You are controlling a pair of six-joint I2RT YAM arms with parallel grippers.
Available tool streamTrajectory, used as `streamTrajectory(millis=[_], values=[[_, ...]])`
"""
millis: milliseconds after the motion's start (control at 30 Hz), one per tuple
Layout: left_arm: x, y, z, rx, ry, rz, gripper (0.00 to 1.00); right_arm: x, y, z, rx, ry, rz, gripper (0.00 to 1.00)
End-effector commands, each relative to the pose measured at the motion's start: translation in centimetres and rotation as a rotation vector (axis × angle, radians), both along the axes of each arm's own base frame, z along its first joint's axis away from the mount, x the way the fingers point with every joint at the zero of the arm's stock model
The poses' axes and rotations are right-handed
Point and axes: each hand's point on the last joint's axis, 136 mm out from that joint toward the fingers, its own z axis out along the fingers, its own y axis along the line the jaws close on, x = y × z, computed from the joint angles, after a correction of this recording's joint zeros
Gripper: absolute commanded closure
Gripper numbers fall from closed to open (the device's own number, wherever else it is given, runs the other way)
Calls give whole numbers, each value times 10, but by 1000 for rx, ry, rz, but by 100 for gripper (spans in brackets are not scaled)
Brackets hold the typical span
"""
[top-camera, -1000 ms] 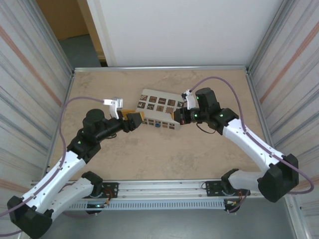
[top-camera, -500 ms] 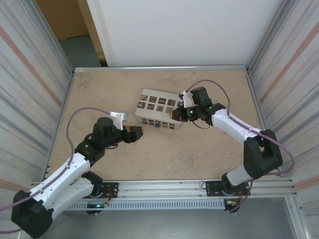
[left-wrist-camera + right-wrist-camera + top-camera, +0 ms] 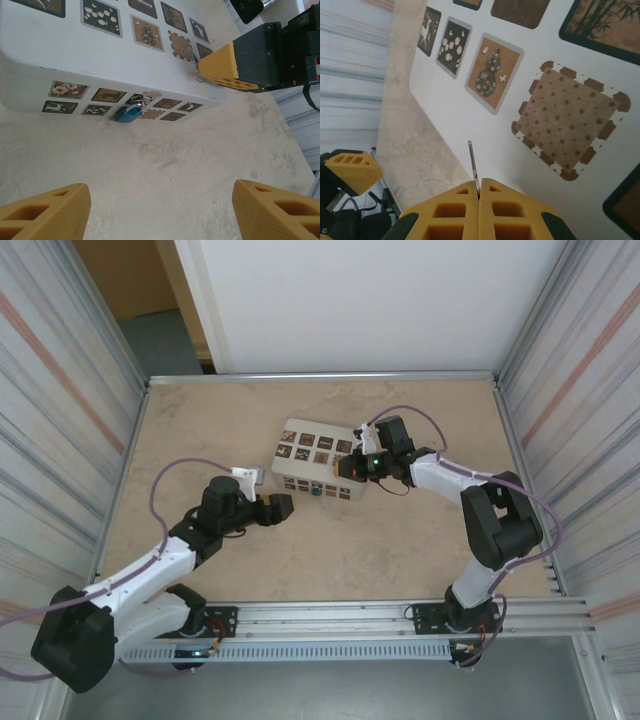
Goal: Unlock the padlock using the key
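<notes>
The small blue padlock (image 3: 127, 113) hangs on the front wall of the white box (image 3: 75, 50), low against the table; from above the padlock (image 3: 315, 491) is a blue dot. My right gripper (image 3: 479, 182) is shut on the thin metal key (image 3: 472, 162), whose blade sticks out over the box's top (image 3: 530, 145) near its front edge. In the left wrist view the right gripper (image 3: 207, 70) hovers at the box's right end, above and right of the padlock. My left gripper (image 3: 160, 215) is open over bare table in front of the padlock, holding nothing.
The white box (image 3: 318, 460) with dark picture squares lies mid-table. The left gripper (image 3: 280, 508) sits just left of its front face, the right gripper (image 3: 345, 468) at its right end. Striped walls (image 3: 60, 400) line both sides of the table.
The left gripper has come down toward the table. The right arm has folded inward, and its gripper has shifted slightly left over the box's right end, key still held.
</notes>
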Motion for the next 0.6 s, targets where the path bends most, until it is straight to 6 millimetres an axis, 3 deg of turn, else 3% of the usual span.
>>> streamTrajectory(millis=[0, 300, 567], values=[[9, -5, 3, -17, -28, -6, 25, 5, 1, -2, 22, 10, -6, 100], [20, -14, -13, 37, -4, -36, 25, -7, 0, -34, -27, 67, -2, 100], [25, -14, -18, 55, -4, -31, 24, -24, 12, -51, -54, 105, 33, 100]])
